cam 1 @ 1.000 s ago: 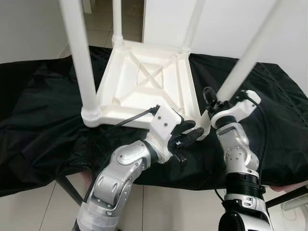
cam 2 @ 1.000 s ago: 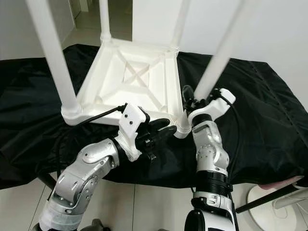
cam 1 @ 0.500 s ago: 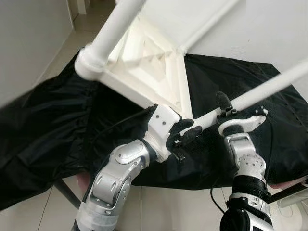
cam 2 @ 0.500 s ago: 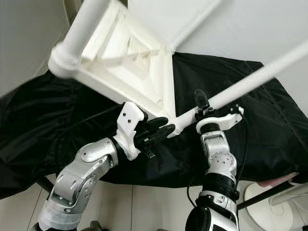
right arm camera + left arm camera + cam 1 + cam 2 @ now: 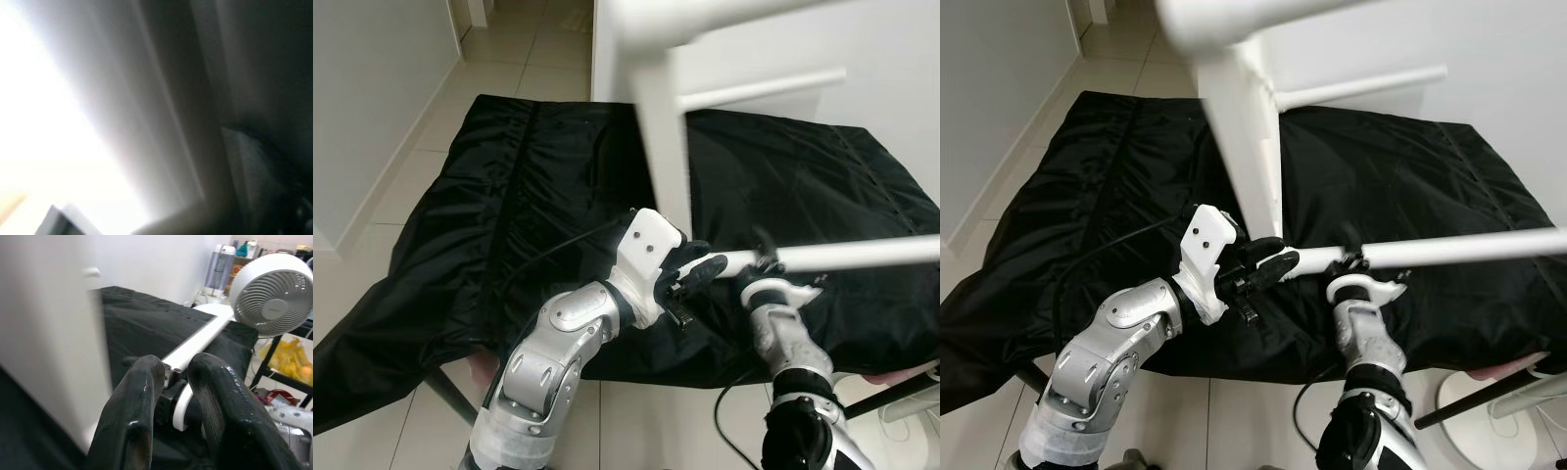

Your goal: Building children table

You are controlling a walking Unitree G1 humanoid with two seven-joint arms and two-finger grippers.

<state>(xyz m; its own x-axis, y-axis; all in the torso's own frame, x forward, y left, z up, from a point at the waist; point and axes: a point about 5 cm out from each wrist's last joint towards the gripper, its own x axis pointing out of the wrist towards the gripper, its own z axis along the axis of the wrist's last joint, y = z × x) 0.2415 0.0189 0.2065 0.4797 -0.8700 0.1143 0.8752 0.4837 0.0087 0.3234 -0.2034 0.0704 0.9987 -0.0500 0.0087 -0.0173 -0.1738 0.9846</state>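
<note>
Gripping white table leg (image 5: 862,254): right gripper (image 5: 766,262).

Left gripper (image 5: 705,269) (image 5: 766,262) raised, right one low, close together

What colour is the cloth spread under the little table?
Black. The cloth shows best in the left eye view, lying under the white table.

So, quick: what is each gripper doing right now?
Left gripper: open beside the white table leg.
Right gripper: at the same leg, grip cannot be told.
</note>
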